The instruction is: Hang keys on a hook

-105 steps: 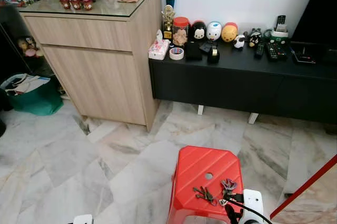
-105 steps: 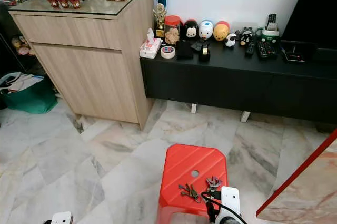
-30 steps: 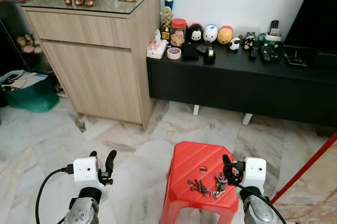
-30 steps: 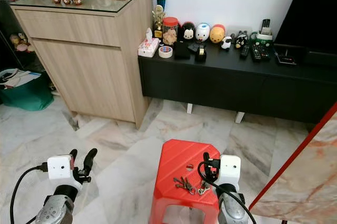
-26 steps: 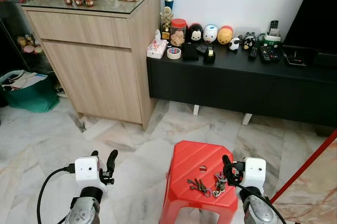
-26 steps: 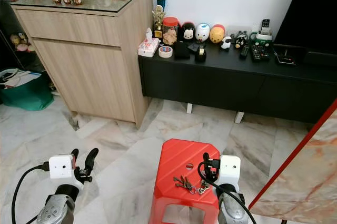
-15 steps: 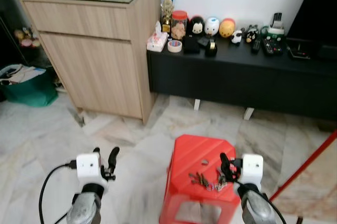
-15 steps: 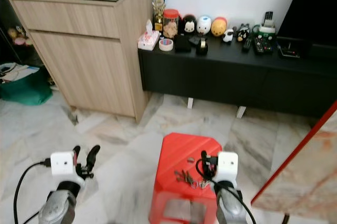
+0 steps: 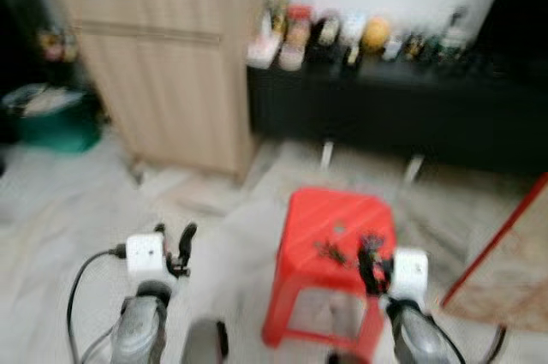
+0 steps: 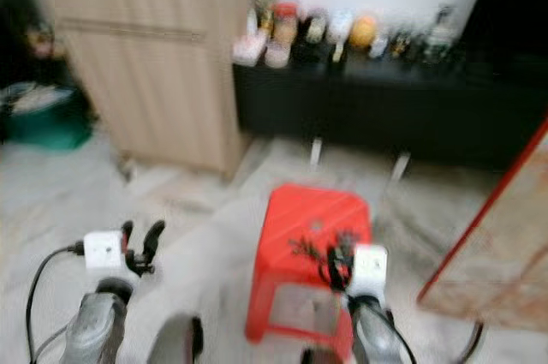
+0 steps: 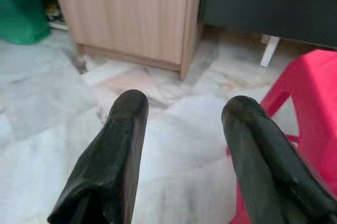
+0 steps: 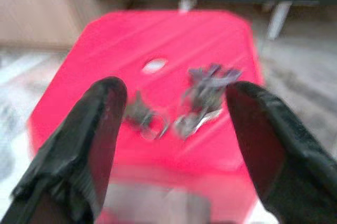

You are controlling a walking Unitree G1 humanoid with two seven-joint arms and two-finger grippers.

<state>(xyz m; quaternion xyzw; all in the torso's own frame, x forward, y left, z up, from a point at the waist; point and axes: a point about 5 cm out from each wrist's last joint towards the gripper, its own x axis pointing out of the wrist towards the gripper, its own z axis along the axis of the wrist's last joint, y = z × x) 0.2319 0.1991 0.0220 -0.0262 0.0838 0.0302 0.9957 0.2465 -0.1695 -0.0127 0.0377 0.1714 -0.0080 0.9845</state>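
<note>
A bunch of keys (image 12: 202,95) with a second small cluster (image 12: 145,118) beside it lies on the top of a red plastic stool (image 9: 334,210). My right gripper (image 12: 176,93) is open just short of the keys, its fingers standing either side of them without touching. In the blurred head view it (image 9: 370,258) hovers at the stool's near edge. My left gripper (image 9: 175,244) is open over the marble floor to the left of the stool, holding nothing (image 11: 184,108).
A light wooden cabinet (image 9: 163,64) stands at the back left, next to a low black console (image 9: 385,107) crowded with small ornaments. A green bag (image 9: 51,120) sits at the far left. A red-edged marble slab (image 9: 505,253) leans at the right.
The whole picture has shifted and blurred, so the camera has moved. Both arms, barely in view at first, now show more fully. The right gripper stays open by the keys.
</note>
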